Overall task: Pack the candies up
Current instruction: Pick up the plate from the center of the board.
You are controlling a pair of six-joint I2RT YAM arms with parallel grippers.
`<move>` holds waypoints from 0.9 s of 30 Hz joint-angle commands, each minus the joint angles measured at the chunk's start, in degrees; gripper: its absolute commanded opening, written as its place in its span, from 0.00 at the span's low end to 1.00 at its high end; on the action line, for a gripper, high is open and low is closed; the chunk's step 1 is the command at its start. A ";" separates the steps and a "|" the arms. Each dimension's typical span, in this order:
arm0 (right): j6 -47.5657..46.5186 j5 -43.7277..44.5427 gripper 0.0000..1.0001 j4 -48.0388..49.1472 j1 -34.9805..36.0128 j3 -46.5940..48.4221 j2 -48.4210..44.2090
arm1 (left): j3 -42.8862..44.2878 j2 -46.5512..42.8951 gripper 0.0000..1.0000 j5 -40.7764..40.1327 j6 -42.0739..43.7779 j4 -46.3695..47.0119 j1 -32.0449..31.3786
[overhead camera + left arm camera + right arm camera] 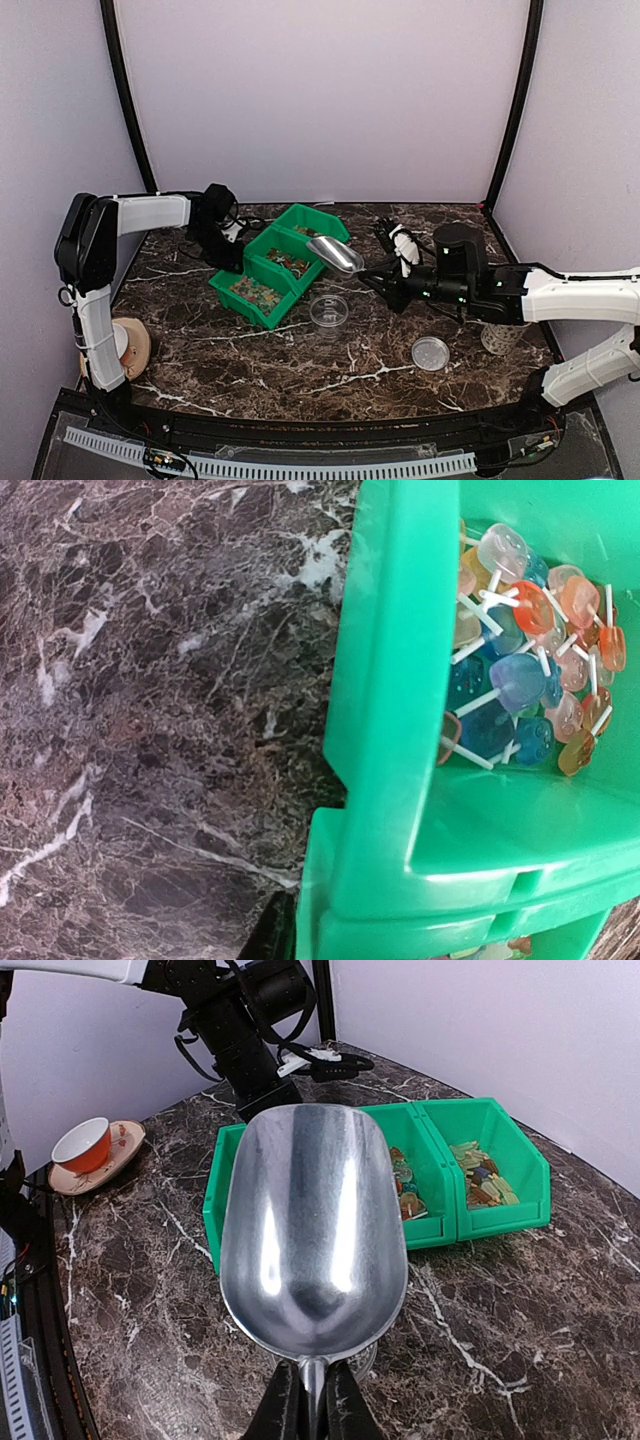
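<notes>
Right hand (312,1402) clamped on empty scoop (312,1230) near green bins (500,1215) holding candies (530,670); left hand (226,250) beside the bins, its state cannot be told.

A dark marble-patterned table (300,370) with white veins sits inside 3 plain pale lilac walls (320,100); 2 black curved poles (128,100) (1 per back corner) rise from it under soft, even light.

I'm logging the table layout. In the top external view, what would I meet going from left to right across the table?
Cup on saucer → green bins → clear lid.
</notes>
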 commanded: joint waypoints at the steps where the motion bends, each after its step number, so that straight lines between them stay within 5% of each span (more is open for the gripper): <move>1: -0.40 -0.65 0.00 3.42 -0.41 -0.38 -0.80 | -2.25 -2.43 0.18 0.38 -2.81 -1.57 0.26; 10: -0.64 -0.88 0.00 3.57 -0.41 -0.32 -0.60 | -6.96 -4.22 0.00 2.07 -4.34 0.04 0.26; 27: -1.74 -1.21 0.00 -6.75 -0.41 7.93 0.09 | -22.42 -21.46 0.00 20.43 -14.47 16.34 0.26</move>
